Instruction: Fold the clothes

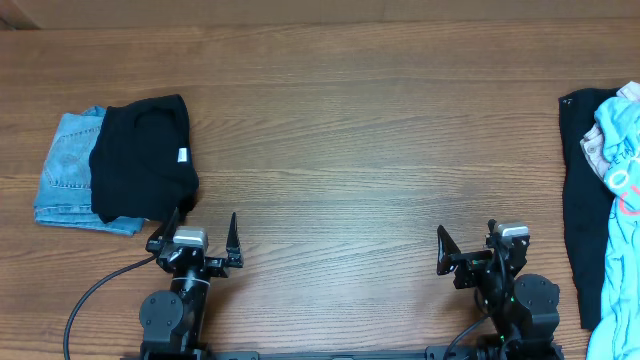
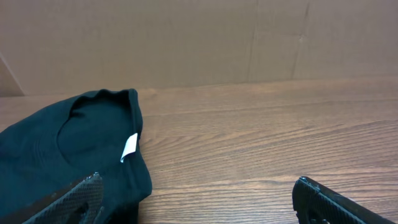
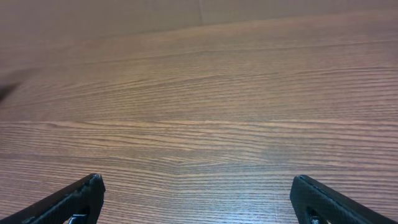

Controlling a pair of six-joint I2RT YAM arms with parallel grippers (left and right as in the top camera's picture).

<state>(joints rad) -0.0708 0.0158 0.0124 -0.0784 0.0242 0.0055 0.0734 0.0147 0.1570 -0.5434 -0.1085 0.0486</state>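
Note:
The light blue T-shirt (image 1: 622,170) with red and white letters lies crumpled at the table's right edge, on top of a black garment (image 1: 578,200). My right gripper (image 1: 468,240) is open and empty near the front edge, left of that pile. My left gripper (image 1: 203,232) is open and empty at the front left, its left finger just over the near edge of a folded black shirt (image 1: 145,155). That black shirt also shows in the left wrist view (image 2: 68,149), with a white neck label. The right wrist view shows only bare wood between the open fingers (image 3: 196,193).
The folded black shirt lies on folded light blue jeans (image 1: 65,170) at the left. The wooden table (image 1: 360,130) spreads between the two piles. A cardboard wall (image 2: 186,37) stands behind the table. A cable runs from the left gripper.

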